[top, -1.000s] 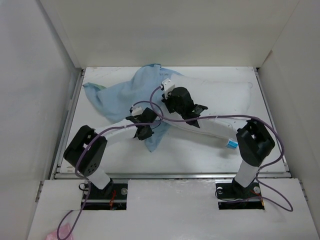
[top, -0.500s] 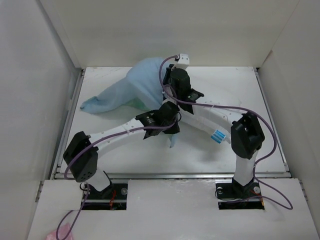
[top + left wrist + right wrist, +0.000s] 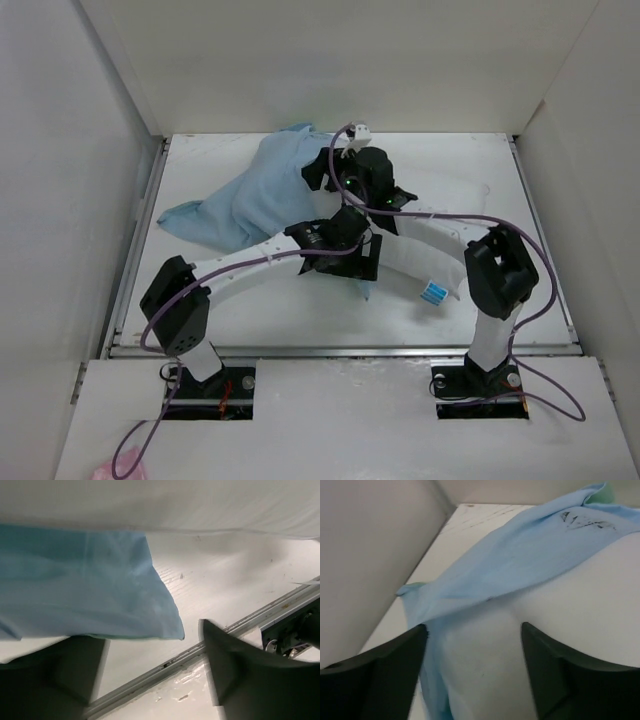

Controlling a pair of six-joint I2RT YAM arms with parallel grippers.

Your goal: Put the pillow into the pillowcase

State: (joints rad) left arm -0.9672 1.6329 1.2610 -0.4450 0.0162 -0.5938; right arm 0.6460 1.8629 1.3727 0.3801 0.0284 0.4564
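The pillowcase (image 3: 240, 200) lies rumpled and light blue at the back left of the table, and its right part lies over the pillow's left end. The white pillow (image 3: 408, 268) stretches toward the front right, a blue tag (image 3: 433, 292) at its near edge. My left gripper (image 3: 347, 256) hovers open over the pillow's near side. In the left wrist view the pillowcase corner (image 3: 100, 595) hangs free above the open left gripper (image 3: 155, 680). My right gripper (image 3: 328, 170) stands open at the seam between cloth and pillow. The right wrist view shows the pillowcase (image 3: 520, 555), the pillow (image 3: 570, 610) and the open right gripper (image 3: 472, 680).
White walls enclose the table on the left (image 3: 70, 200), back and right. A metal rail (image 3: 165, 662) runs along the table's front edge. Purple cables (image 3: 440, 222) loop over both arms.
Both grippers were shut on the pillowcase and now stand open. The cloth they held up has dropped and slumped. The left gripper has shifted right, toward the pillow.
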